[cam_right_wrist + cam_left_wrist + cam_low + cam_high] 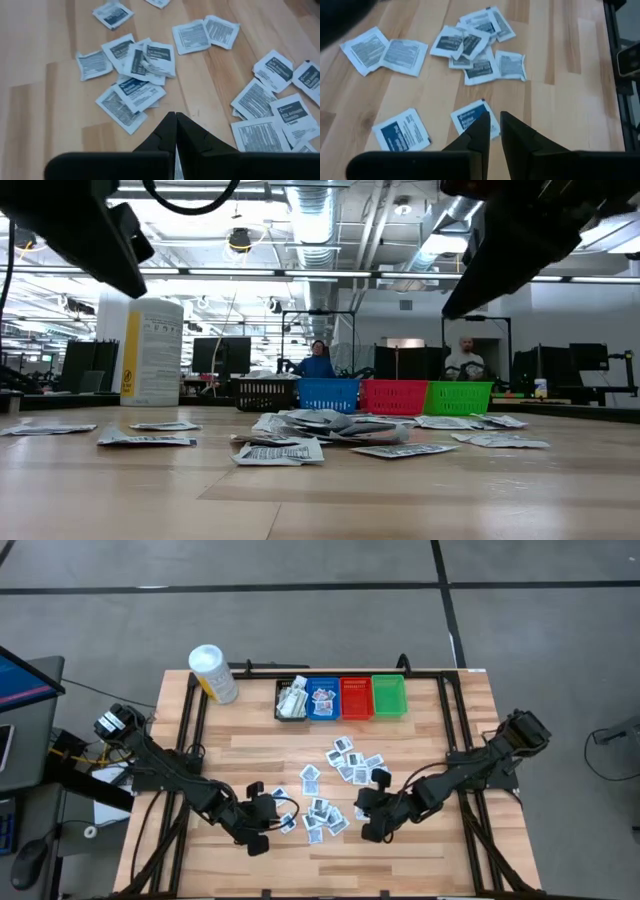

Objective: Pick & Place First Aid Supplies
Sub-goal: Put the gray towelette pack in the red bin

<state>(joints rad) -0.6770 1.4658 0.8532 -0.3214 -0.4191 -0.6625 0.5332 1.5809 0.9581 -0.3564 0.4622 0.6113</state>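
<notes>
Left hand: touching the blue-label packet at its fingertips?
Not touching. In the left wrist view, the left hand has its fingers nearly closed above the blue-label packet, which lies on the table beyond the tips.

High view looks straight down over the whole table point(420, 870). Low view sits at tabletop level, facing the bins point(393, 396). Both wrist views look closely down on the same scattered packets point(482, 70).
</notes>
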